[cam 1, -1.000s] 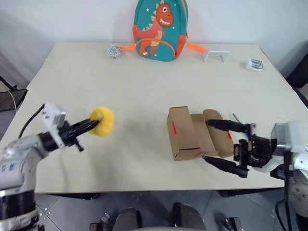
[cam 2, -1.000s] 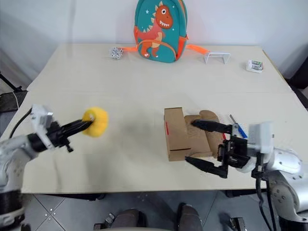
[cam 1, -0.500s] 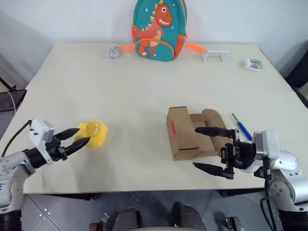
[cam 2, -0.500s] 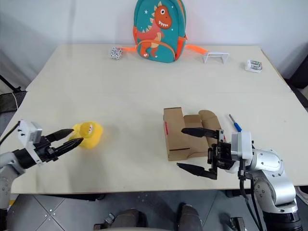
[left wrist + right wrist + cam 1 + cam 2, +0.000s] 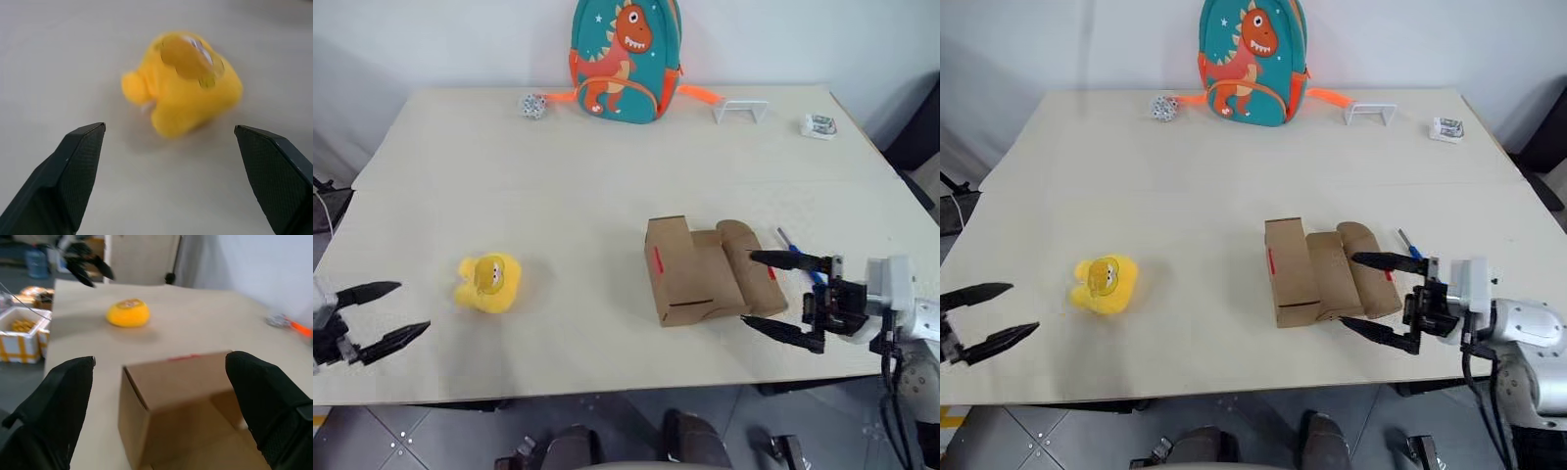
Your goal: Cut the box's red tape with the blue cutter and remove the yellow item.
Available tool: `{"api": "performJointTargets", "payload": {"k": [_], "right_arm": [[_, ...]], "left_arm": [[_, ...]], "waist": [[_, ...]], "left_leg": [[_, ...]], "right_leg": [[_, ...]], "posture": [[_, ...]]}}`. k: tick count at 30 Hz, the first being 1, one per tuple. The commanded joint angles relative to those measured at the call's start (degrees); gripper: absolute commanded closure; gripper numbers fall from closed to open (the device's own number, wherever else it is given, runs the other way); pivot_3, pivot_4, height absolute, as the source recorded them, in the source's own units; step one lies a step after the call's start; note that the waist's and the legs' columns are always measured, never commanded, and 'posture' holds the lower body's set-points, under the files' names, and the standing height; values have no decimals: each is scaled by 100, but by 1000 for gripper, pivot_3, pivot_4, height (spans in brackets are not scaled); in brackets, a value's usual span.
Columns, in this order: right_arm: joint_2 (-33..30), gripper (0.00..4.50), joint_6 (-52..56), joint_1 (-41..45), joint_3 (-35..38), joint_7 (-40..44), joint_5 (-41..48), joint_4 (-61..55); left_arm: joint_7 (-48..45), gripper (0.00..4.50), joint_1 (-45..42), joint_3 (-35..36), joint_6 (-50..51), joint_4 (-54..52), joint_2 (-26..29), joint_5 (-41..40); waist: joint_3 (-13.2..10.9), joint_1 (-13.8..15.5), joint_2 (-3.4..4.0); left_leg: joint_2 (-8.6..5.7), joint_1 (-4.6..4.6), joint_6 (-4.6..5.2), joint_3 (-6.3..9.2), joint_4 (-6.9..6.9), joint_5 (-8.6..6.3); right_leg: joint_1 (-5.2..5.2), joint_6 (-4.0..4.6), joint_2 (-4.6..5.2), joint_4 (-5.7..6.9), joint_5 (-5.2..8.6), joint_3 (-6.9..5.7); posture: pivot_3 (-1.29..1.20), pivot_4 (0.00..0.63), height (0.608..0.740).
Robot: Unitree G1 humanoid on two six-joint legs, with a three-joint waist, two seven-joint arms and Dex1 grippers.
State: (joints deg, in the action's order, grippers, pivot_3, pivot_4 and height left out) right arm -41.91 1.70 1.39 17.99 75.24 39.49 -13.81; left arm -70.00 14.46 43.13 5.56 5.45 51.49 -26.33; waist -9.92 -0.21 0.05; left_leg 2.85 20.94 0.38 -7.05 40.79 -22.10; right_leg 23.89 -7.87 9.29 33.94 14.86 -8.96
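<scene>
The left hand [image 5: 382, 313] sits at the lower left of the head view, its two black fingers spread wide and pointing right, nothing between them. The right hand [image 5: 781, 294] sits at the lower right on a white wrist, fingers wide apart, pointing left, one above the other, empty.

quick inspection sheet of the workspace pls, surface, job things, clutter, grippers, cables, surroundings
surface: beige table, mostly bare in the middle.
job's things: box lying opened, flaps out, red tape on its side; yellow item out on the table, apart from the box; blue cutter lying to the right of the box.
clutter: dinosaur backpack, small patterned ball, white stand, small packet along the far edge.
grippers: left gripper open, empty, off the yellow item; right gripper open beside the box flaps.
cables: nothing seen on the table.
surroundings: white wall.
</scene>
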Motion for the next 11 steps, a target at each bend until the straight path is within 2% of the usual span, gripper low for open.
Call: {"api": "performJointTargets", "payload": {"k": [1,5,11], "right_arm": [[-22,0,-325,-389,346,32,-136,-104],[8,0,-492,-867,645,-137,-203,-260],[87,0,-621,-910,602,-290,-185,-346]], "left_arm": [[120,24,329,194,-510,-200,-275,107],[401,24,518,94,-678,-485,-558,151],[590,24,269,-156,-662,-310,-516,140]], "waist": [[0,7,0],[0,34,-1],[1,2,-1]], "left_leg": [[0,1,0,-2,0,0],[-1,2,6,-3,16,-3],[3,-41,13,-4,14,-6]], "right_leg": [[0,0,0,-4,0,0],[-10,0,3,-8,0,3],[-30,8,4,2,1,22]], "posture": [[0,150,740],[0,150,740],[0,150,740]]}}
